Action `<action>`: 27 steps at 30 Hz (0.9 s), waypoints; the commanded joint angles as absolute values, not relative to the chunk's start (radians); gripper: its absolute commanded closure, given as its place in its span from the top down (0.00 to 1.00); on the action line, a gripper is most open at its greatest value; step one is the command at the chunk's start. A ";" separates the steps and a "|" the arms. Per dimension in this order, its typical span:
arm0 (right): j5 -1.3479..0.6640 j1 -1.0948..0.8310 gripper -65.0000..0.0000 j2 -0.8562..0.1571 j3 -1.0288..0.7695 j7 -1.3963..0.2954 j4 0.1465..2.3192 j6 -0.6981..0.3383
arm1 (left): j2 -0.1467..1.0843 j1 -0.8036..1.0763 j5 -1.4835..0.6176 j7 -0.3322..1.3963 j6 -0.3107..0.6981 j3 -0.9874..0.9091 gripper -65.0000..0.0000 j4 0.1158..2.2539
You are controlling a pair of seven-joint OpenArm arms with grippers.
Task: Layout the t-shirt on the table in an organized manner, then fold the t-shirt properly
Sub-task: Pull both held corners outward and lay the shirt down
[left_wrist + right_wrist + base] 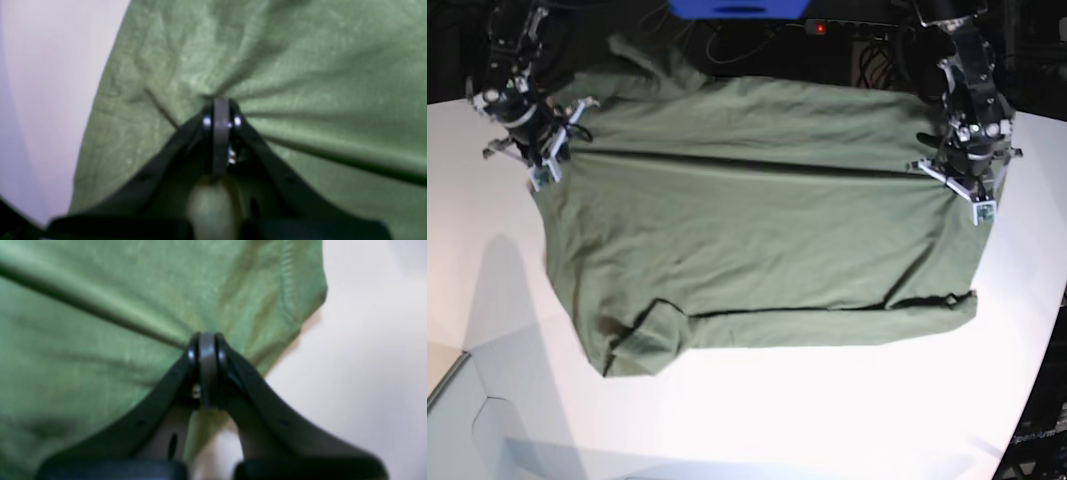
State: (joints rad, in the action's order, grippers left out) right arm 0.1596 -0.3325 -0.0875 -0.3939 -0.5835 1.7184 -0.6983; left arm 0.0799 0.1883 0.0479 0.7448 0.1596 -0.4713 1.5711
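The olive-green t-shirt (pixel 757 230) is stretched wide between my two grippers, and its lower part lies on the white table (pixel 827 420). A sleeve is folded under at the lower left. My left gripper (pixel 947 170) is shut on the shirt's right edge. In the left wrist view its fingers (pixel 221 103) pinch the cloth (pixel 300 66), with creases fanning out from them. My right gripper (pixel 552 160) is shut on the shirt's left edge. In the right wrist view it (pixel 207 338) pinches the cloth (pixel 100 356) near a stitched hem. The pale label mark is not visible.
A blue object (pixel 737 8) and a power strip with a red light (pixel 819 27) sit behind the table among dark cables. The table's curved edge (pixel 1037 380) runs down the right. White table shows beside the shirt in both wrist views (pixel 40 83) (pixel 367 356).
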 commanded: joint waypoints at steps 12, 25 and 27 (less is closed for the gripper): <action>0.160 -0.317 0.00 -0.067 -0.398 -0.593 1.903 -0.698 | 0.094 0.024 0.061 0.814 0.153 -0.473 0.01 1.716; 0.160 -0.199 0.00 -0.041 -0.237 -0.593 1.857 -0.698 | 0.127 -0.262 0.059 0.725 0.153 -0.467 0.01 1.213; 0.162 -0.168 0.00 -0.031 -0.234 -0.593 1.799 -0.698 | 0.128 -0.260 0.059 0.710 0.153 -0.467 0.01 1.187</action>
State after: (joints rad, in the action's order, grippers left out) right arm 0.1589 -0.1722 -0.0269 -0.2298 -0.6010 1.7844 -0.7017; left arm 0.1169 -0.2413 0.0589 0.7246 0.1570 -0.4652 1.1717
